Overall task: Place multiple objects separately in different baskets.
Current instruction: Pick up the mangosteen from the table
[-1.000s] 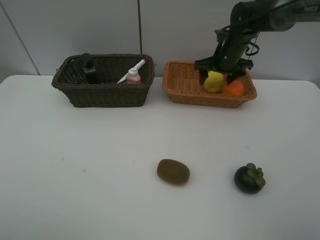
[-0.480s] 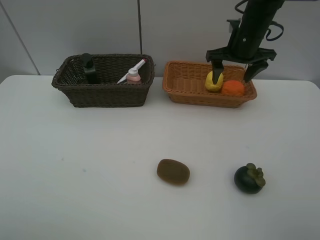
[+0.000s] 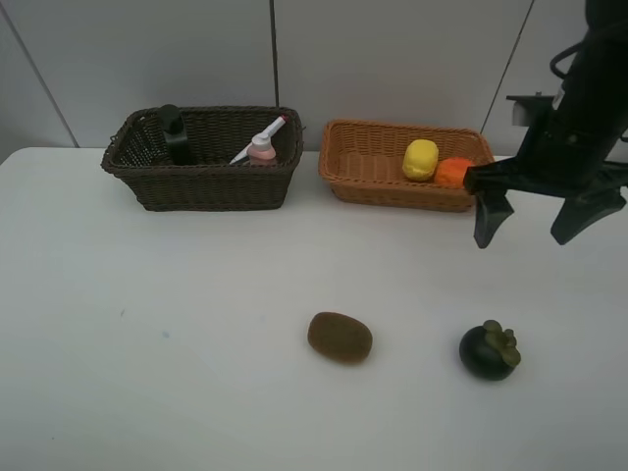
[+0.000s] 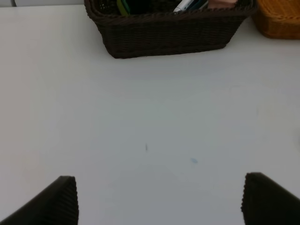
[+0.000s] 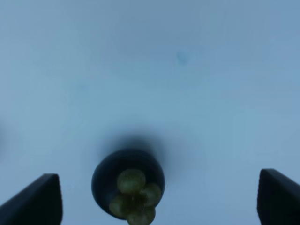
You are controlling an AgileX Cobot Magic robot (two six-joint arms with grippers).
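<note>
A white table (image 3: pixel 196 402) is filling most of the exterior high view. Two wicker baskets are standing on it along the upper part of the frame. The dark brown basket (image 3: pixel 206 188) is sitting at the upper left, and the light orange-tan basket (image 3: pixel 392 191) is sitting just beside it, right of centre, with a narrow gap between them. A brown kiwi (image 3: pixel 340 337) is lying on the bare surface below the centre. A dark mangosteen (image 3: pixel 489 351) is resting to its right, near but apart. Two tiny specks (image 3: pixel 123 312) are showing at the lower left.
</note>
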